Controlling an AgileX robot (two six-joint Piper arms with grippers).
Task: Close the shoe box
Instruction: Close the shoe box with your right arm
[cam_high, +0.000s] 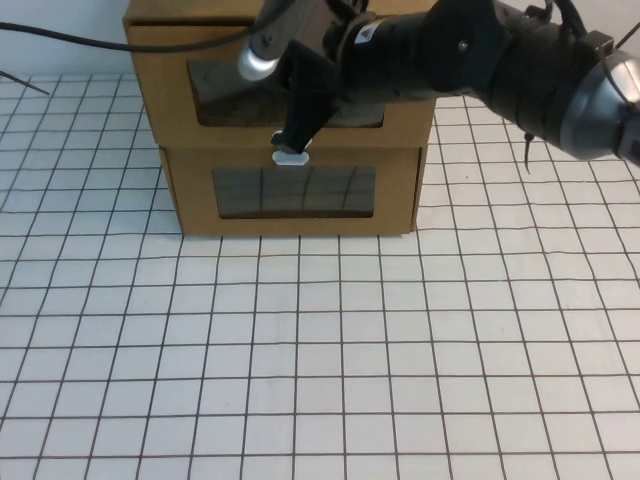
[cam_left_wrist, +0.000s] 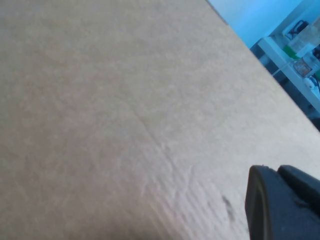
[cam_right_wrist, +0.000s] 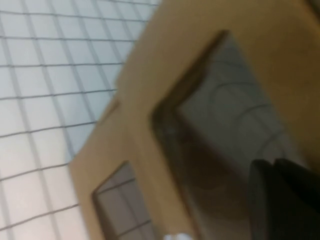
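upper box: we see the shoe box (cam_high: 290, 75) stacked at the far edge of the surface (cam_high: 320, 360), towards twelve o'clock and a little left of centre; its window (cam_high: 230, 95) faces us and the white pull tab (cam_high: 291, 155) hangs just below that window
lower box: a matching cardboard box (cam_high: 295, 195) carries it, with its own window (cam_high: 293, 192) under the tab; in the high view the two fronts look close to flush, so we judge the drawer nearly or fully home
right tool: the right tool (cam_high: 297, 135) reaches in from three o'clock and its dark tip sits against the front just above the tab; we cannot tell how far its fingers are parted, nor whether they hold anything
left tool: the left tool (cam_left_wrist: 280, 205) shows only as a dark edge in its own wrist view, close over plain cardboard; its opening we cannot tell either
risk, tab: a tip this close to the tab could snag it on withdrawal and drag the drawer back out
risk, stack: a push too high on the front could slide or tip the upper box off the lower one, since nothing visibly braces it
risk, window: pressure landing on the clear panel could buckle it rather than move the drawer
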